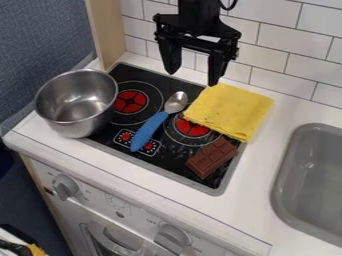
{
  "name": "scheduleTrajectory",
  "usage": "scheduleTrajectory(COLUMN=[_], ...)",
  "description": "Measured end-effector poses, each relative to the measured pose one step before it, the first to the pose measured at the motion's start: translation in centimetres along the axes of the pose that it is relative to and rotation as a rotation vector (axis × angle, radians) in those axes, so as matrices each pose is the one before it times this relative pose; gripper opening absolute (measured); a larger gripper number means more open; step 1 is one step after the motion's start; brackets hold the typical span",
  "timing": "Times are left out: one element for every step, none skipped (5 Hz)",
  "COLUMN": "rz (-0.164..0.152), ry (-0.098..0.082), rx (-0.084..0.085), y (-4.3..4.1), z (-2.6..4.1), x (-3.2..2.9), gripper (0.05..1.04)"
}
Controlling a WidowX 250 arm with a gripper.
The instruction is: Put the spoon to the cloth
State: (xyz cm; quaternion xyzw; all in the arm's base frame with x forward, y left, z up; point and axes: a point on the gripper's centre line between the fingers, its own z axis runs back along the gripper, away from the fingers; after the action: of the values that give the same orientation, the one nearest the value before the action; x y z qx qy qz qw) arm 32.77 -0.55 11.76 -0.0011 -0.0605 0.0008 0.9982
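The black gripper (192, 75) hangs at the top of the view, open, with nothing between its fingers, above the back of the stove. Below it, the spoon (157, 122) lies on the black stovetop, its blue handle toward the front and its metal bowl toward the back. Just right of the spoon's bowl is the folded yellow cloth (230, 111), lying partly on the stovetop and partly on the white counter. Spoon and cloth lie side by side, with the spoon not on the cloth.
A metal pot (77, 102) stands at the stove's left side. A brown chocolate bar (212, 157) lies at the stovetop's front right, near the cloth. The grey sink (310, 175) is at the right, and a tiled wall (277, 42) rises behind the counter.
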Motion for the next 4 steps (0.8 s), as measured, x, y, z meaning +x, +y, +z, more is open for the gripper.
scheduleTrajectory(rz=[0.0031,0.0261,0.0358,0.0529], ry=[0.0307,-0.0107,0.0059,0.0024], rx=[0.0006,-0.0004,0.0049,-0.0006], y=[0.008,0.051,1.818,2.702], z=[-1.054,-1.379,-0.316,-1.157], x=[-0.453,-2.393,-1.082,-0.782], gripper=[1.0,1.0,1.0,1.0])
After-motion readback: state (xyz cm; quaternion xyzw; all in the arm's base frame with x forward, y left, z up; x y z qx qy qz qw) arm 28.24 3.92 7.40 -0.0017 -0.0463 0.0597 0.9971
